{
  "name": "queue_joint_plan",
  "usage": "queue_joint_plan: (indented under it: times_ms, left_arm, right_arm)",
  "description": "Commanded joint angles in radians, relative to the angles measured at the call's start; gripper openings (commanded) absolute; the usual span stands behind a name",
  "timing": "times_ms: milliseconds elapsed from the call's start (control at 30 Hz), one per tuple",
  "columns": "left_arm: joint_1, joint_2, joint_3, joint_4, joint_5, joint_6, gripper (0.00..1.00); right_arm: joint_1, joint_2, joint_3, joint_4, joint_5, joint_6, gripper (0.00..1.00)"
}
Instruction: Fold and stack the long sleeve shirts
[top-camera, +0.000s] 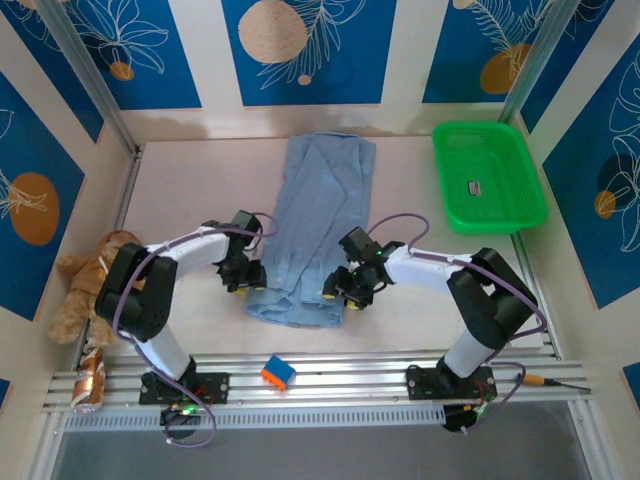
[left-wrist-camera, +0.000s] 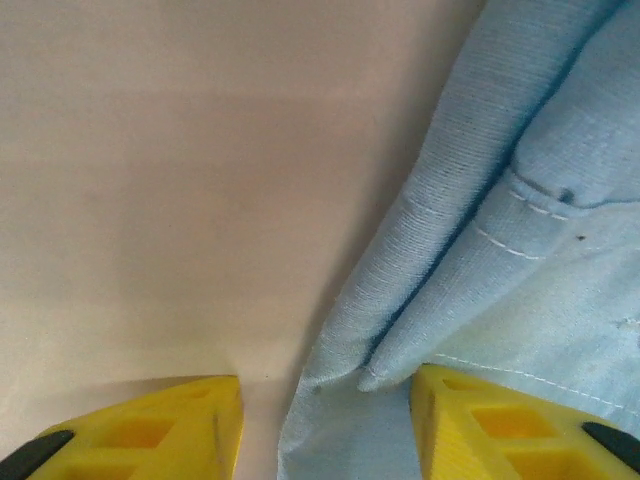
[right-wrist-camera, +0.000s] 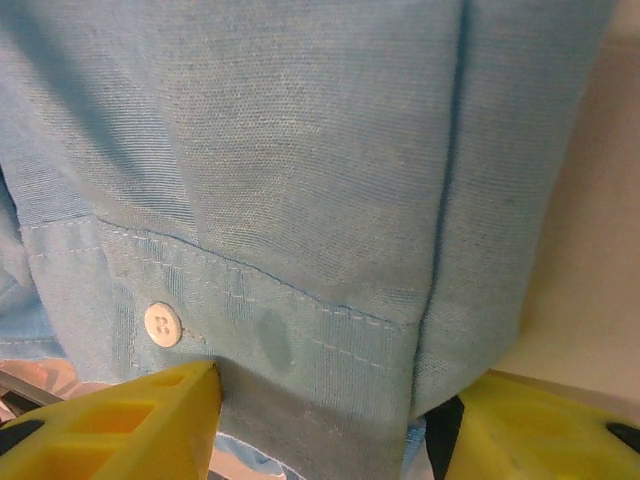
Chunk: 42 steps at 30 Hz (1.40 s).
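Light blue shirt (top-camera: 322, 215) lies mid-table, folded lengthwise into long narrow strip, near end between both arms. Left gripper (top-camera: 247, 279) at near-left corner, jaws parted, straddling cloth edge: one finger over bare table, other over cloth. Right gripper (top-camera: 342, 292) at near-right corner, jaws parted around buttoned cuff (right-wrist-camera: 250, 320), nothing pinched. Risks: pinch catches top layer only, lower layers stay behind; uneven lift between arms skews fold; tucked sleeve slips out, strip unravels.
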<state>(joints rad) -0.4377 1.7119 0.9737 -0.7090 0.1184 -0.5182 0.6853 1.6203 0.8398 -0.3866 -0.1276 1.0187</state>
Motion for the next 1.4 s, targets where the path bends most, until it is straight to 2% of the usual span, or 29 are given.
queue_joint_plan:
  times_ms: [0,467,600,733,800,1033,1200,1367]
  left_arm:
    - [-0.079,0.109,0.023,0.254,0.205,0.004,0.46]
    - [-0.101,0.164,0.149,0.126,0.132,0.041,0.45]
    - [-0.101,0.217,0.194,0.088,0.103,0.068,0.38]
    - [-0.101,0.236,0.211,0.095,0.099,0.073,0.26]
    - [-0.104,0.230,0.213,0.098,0.109,0.078,0.21]
    - [-0.107,0.123,0.186,0.099,0.150,0.096,0.07]
    - [-0.095,0.005,0.151,0.094,0.199,0.106,0.03]
    - [-0.061,-0.048,0.147,0.098,0.272,0.102,0.01]
  right_arm:
    - [-0.014,0.016,0.013,-0.052,0.019,-0.026,0.55]
    - [-0.018,0.065,0.035,-0.015,-0.005,-0.036,0.52]
    - [-0.018,0.081,0.035,-0.008,-0.006,-0.036,0.50]
    - [-0.023,0.088,0.024,0.023,-0.033,-0.010,0.43]
    - [-0.021,0.076,0.036,0.031,-0.041,-0.006,0.37]
    - [-0.033,0.056,0.078,-0.040,-0.020,-0.031,0.03]
    - [-0.036,-0.037,0.077,-0.084,-0.006,-0.026,0.00]
    - [-0.059,-0.103,0.115,-0.131,-0.016,-0.048,0.00]
